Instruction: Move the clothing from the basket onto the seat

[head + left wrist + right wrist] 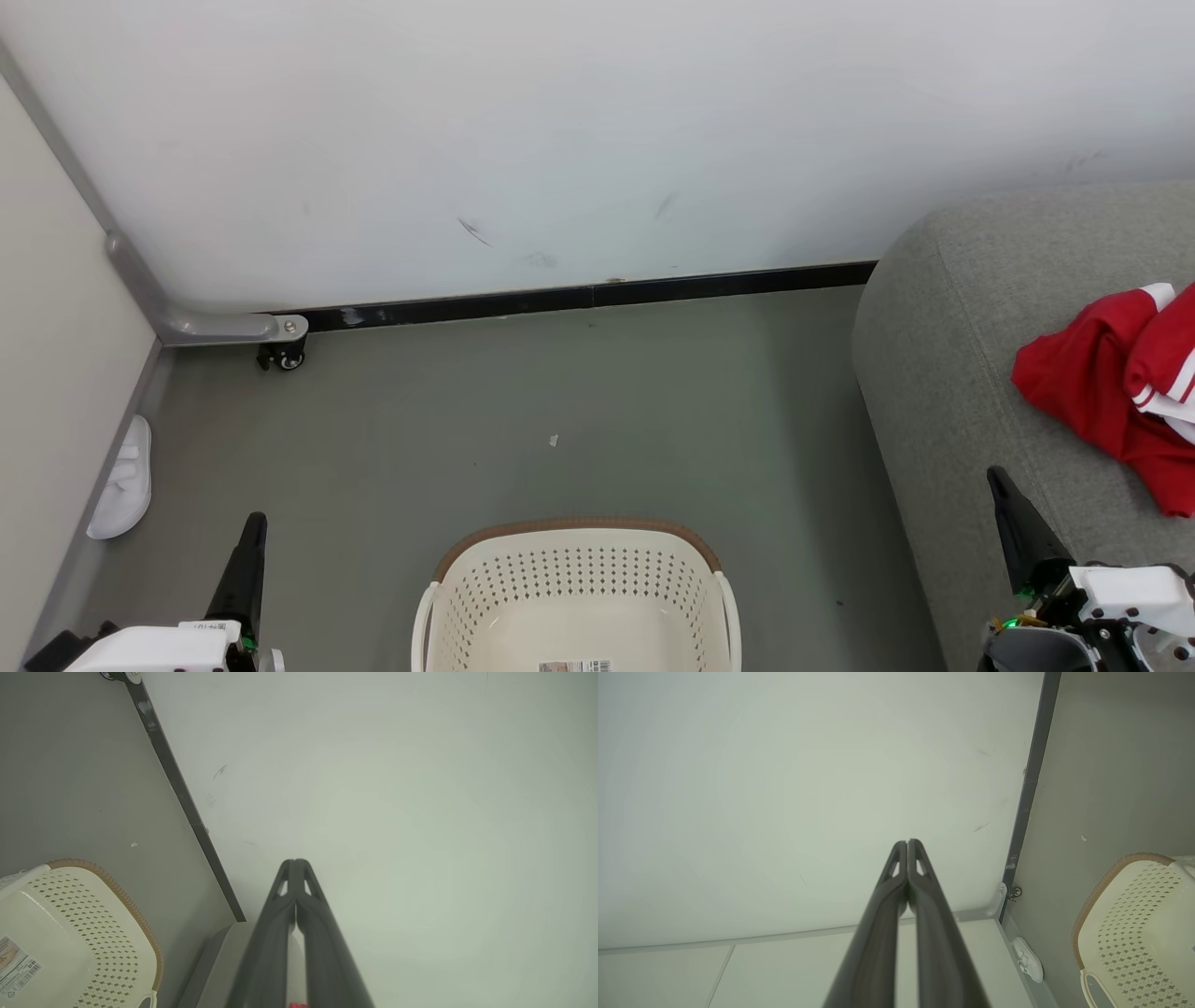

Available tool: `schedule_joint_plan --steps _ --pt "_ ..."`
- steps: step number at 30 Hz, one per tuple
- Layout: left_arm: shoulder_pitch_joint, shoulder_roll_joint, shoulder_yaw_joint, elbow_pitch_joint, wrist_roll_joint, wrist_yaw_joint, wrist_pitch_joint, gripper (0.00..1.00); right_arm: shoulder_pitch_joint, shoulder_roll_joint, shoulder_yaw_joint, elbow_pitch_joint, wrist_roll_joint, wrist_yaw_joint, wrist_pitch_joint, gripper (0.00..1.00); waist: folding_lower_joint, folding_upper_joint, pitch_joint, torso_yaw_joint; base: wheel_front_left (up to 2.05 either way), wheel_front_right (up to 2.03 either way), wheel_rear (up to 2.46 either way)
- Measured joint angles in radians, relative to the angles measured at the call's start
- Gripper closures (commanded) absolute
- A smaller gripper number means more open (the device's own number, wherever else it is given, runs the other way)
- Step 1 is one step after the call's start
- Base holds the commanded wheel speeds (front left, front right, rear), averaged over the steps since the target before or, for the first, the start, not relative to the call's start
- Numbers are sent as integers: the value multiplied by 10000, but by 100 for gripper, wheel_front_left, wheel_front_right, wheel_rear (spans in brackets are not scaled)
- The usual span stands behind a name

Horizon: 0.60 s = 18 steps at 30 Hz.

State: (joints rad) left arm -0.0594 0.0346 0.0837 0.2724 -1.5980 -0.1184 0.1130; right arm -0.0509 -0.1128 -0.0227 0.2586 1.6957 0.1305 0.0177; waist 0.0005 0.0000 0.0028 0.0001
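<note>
The crumpled red, white-striped clothing point(1074, 383) lies on the grey fabric seat point(943, 373) at right; the perforated cream basket point(579, 525), brown-rimmed, looks empty where visible; left gripper point(256, 519) and right gripper point(995, 474) are pressed together, holding nothing; I would check the basket's hidden near end before finishing

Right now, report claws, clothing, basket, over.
Left claw shut, empty; right claw shut, empty. Clothing on seat. Basket: visible part bare. Slipper by left wall, off the path.
</note>
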Motion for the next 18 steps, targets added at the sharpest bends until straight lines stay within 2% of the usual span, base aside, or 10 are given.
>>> schedule_joint_plan --steps 18 --pt "0 0 0 0 -27 0 0 100 0 15 -23 15 0 0 31 100 0 0 1 -1 0 0 0"
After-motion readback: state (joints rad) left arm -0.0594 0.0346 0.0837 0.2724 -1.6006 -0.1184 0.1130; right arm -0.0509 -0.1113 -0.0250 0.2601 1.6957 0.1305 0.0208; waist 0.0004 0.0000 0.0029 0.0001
